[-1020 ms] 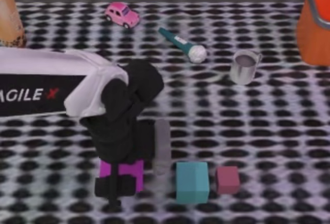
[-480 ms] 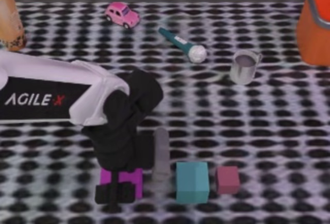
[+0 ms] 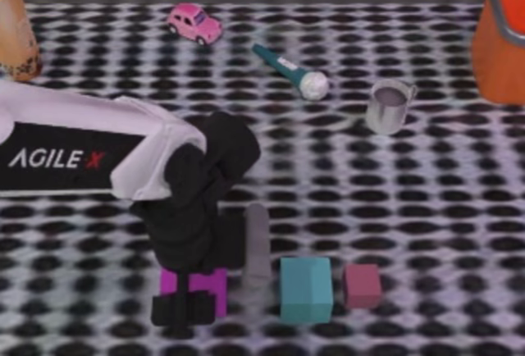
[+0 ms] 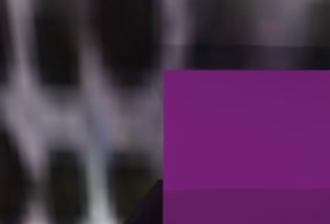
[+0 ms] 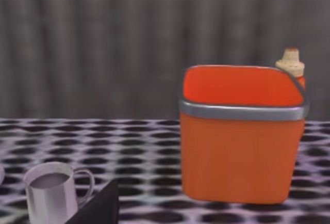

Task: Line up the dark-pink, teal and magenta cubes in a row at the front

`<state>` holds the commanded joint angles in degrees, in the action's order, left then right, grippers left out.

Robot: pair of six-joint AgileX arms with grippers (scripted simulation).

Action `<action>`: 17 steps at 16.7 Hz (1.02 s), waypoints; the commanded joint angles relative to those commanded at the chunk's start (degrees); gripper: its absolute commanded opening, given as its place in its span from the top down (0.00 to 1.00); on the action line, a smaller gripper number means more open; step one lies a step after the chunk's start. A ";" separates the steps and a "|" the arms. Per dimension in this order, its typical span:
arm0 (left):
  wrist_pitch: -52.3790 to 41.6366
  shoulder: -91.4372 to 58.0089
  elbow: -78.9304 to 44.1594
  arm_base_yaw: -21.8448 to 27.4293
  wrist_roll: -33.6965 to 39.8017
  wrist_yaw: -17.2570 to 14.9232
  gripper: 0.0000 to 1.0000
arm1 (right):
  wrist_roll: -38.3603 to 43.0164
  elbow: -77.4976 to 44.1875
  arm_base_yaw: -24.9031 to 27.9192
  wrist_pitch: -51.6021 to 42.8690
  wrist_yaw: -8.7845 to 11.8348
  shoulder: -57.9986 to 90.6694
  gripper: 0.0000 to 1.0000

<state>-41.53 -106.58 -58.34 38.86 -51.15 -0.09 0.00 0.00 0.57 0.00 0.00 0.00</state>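
Observation:
Three cubes stand in a row near the table's front edge. The large magenta cube [image 3: 207, 283] is on the left, the teal cube [image 3: 306, 289] in the middle and the small dark-pink cube [image 3: 362, 285] on the right. My left gripper [image 3: 184, 307] reaches down over the magenta cube and is shut on it, hiding most of its top. In the left wrist view the magenta cube [image 4: 246, 141] fills the lower right of the picture, with one dark finger [image 4: 150, 209] against its side. My right arm is outside the top view; one of its dark fingers [image 5: 100, 207] shows, with nothing held.
At the back are a pink toy car [image 3: 194, 23], a teal-handled microphone [image 3: 292, 71], a metal mug [image 3: 388, 106], an orange bin [image 3: 500, 40] at the right edge and a paper cup [image 3: 15, 24] at the left edge. A wide gap separates the magenta and teal cubes.
Over the last second my left arm slid a little right and the magenta cube went slightly toward the front edge. In the last half second nothing moved.

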 joint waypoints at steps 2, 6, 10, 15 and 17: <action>0.00 0.00 0.00 0.00 0.00 0.00 0.10 | 0.00 0.00 0.00 0.00 0.00 0.00 0.00; 0.00 0.00 0.00 0.00 0.00 0.00 0.00 | 0.00 0.00 0.00 0.00 0.00 0.00 0.00; 0.00 0.00 0.00 0.00 0.00 0.00 0.00 | 0.00 0.00 0.00 0.00 0.00 0.00 0.00; -2.37 0.94 -1.58 0.07 -0.29 0.02 0.00 | 0.00 0.00 0.00 0.00 0.00 0.00 0.00; -6.32 2.64 -3.78 -0.06 -0.37 0.02 0.00 | 0.00 0.00 0.00 0.00 0.00 0.00 0.00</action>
<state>-47.86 -103.94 -62.13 38.80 -51.52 -0.07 0.00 0.00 0.57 0.00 0.00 0.00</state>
